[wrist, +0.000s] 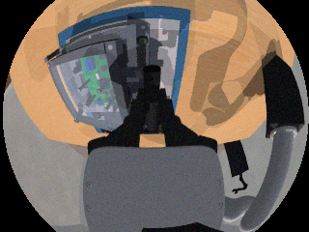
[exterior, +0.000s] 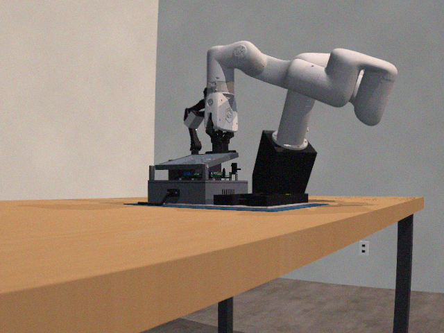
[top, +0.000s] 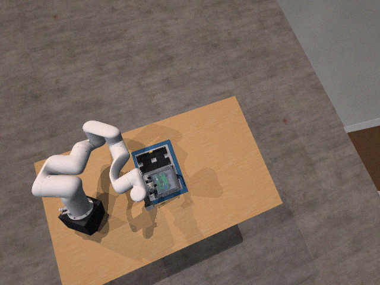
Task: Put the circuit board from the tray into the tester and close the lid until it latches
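One pincer [exterior: 219, 147] is clamped on the handle at the free edge of the tester's [exterior: 197, 190] clear lid [exterior: 195, 159], which slopes gently down toward its hinge, not quite flat. Just below the pincer, under the lid, the green circuit board [top: 162, 181] lies in the tester. Beside it, the black tray [top: 152, 159] sits on the table [top: 221, 147].
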`<action>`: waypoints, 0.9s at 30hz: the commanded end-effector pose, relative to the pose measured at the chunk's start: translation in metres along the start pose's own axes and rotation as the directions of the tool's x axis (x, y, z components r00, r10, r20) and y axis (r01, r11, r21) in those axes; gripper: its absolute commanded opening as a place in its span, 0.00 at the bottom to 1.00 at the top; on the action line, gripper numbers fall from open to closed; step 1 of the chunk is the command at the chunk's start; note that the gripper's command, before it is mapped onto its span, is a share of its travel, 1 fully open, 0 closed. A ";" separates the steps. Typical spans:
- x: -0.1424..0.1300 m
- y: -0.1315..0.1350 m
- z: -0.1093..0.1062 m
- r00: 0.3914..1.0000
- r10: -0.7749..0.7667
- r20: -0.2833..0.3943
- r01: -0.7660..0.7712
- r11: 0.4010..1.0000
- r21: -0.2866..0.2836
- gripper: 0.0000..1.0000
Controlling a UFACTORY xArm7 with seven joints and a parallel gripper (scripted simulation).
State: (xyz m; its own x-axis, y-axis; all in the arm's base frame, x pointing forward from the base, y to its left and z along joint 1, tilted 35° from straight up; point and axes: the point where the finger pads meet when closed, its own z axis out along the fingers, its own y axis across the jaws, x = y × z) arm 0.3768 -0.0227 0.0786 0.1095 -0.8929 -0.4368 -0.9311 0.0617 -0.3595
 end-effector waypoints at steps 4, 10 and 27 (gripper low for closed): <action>0.000 0.001 0.008 1.000 0.000 -0.001 0.000 1.000 0.003 0.00; 0.000 0.002 0.012 1.000 0.000 -0.001 0.000 1.000 0.003 0.00; 0.000 0.004 0.025 1.000 0.000 -0.001 0.000 1.000 0.003 0.00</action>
State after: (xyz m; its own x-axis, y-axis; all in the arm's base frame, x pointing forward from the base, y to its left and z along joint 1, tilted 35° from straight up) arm 0.3815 -0.0118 0.0575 0.1096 -0.8930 -0.4365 -0.9309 0.0618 -0.3601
